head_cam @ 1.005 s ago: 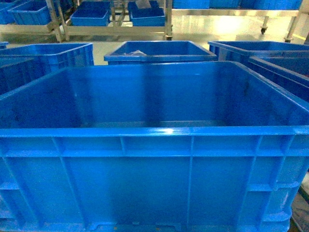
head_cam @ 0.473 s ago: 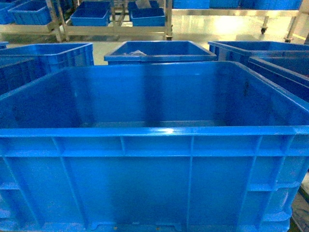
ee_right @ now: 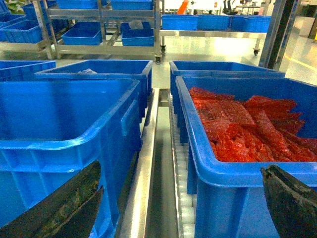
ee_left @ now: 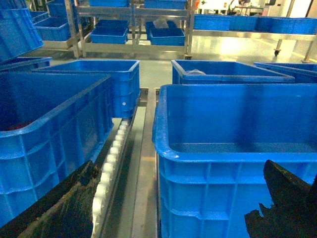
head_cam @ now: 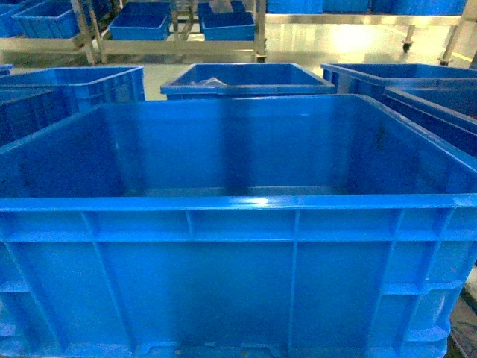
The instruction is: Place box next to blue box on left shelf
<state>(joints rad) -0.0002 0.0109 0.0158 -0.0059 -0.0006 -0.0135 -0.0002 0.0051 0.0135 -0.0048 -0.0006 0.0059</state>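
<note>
A large bright-blue open-top box (head_cam: pixel 238 224) filled almost the whole head view, close in front of the robot, its thick rim and ribbed front wall facing the camera and its smooth inside holding nothing that could be seen. In the left wrist view the same box sat to the right of a metal roller track (ee_left: pixel 116 163), with a second blue crate (ee_left: pixel 44 134) just across the track on the left; something reddish showed low inside that crate, too hidden to identify. In the right wrist view the box sat to the left, and across another roller track (ee_right: pixel 181 188) stood a blue crate (ee_right: pixel 237 173) heaped with crumpled red plastic bags (ee_right: pixel 247 129). More blue crates ringed the box on the far side: one directly behind it (head_cam: pixel 246 78) with a pale scrap inside, one to the back left (head_cam: pixel 82 82) and one to the back right (head_cam: pixel 402 74). Farther off, metal shelving (head_cam: pixel 175 33) on a shiny floor carried smaller blue bins (head_cam: pixel 141 22). The left gripper (ee_left: pixel 183 208) showed two dark, worn fingers spread wide, one on each side of the box's near left corner, not closed on it. The right gripper (ee_right: pixel 183 208) likewise had its fingers held far apart, pinching nothing.
</note>
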